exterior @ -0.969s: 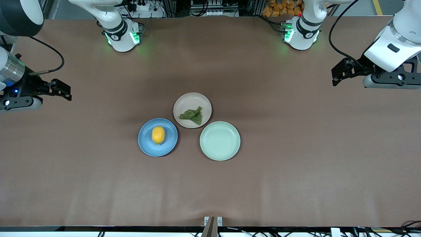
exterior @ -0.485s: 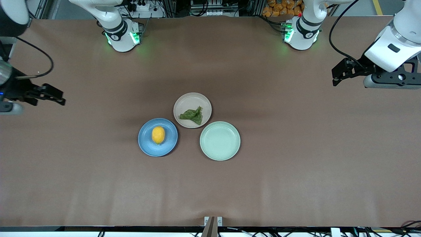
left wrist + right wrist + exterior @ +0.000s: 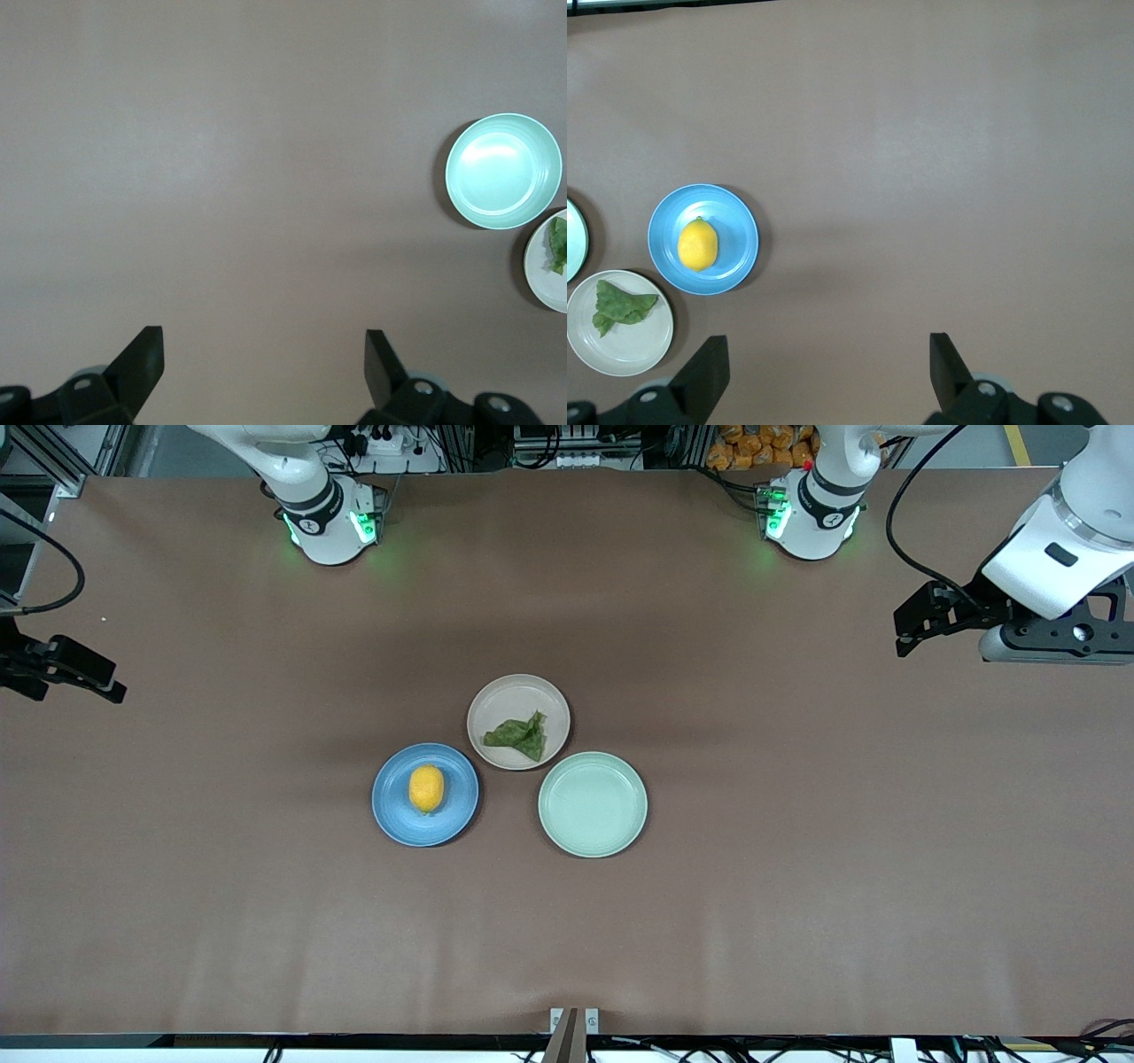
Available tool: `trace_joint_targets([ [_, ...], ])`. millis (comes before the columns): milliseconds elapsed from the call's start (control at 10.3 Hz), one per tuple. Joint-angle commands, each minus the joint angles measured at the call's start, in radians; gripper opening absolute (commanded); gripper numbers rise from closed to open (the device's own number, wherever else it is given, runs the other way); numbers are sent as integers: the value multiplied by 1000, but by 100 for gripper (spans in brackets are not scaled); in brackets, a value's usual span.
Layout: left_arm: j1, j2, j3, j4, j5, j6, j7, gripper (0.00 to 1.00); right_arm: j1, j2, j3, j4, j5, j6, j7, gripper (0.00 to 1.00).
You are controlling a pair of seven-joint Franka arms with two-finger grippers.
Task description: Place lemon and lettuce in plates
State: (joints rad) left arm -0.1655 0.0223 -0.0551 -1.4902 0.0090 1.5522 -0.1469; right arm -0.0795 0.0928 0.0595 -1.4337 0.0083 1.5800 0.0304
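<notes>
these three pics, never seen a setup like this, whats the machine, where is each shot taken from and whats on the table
Two robot arms stand at a brown table. The wide picture comes from a high camera facing them; the other two come from cameras on each arm's wrist, looking down past the black fingers.

The left gripper and the right gripper are both open, hold nothing, and hang over bare table at their own ends.

Mid-table, three plates sit close together. The lemon lies on the blue plate. The lettuce lies on the beige plate. The mint-green plate has nothing on it.
</notes>
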Motion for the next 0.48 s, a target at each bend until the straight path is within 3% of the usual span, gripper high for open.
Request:
trace_joint_targets([
  [0,1,-1,1,10,5,-6,30,100,4,10,5,32,-41,-20,23,100],
  [194,1,-1,1,10,5,-8,29,100,0,2,6,33,-7,-153,39,100],
  [388,1,-1,1,10,5,-8,29,100,-2,-8,0,21,-5,-158,43,100],
])
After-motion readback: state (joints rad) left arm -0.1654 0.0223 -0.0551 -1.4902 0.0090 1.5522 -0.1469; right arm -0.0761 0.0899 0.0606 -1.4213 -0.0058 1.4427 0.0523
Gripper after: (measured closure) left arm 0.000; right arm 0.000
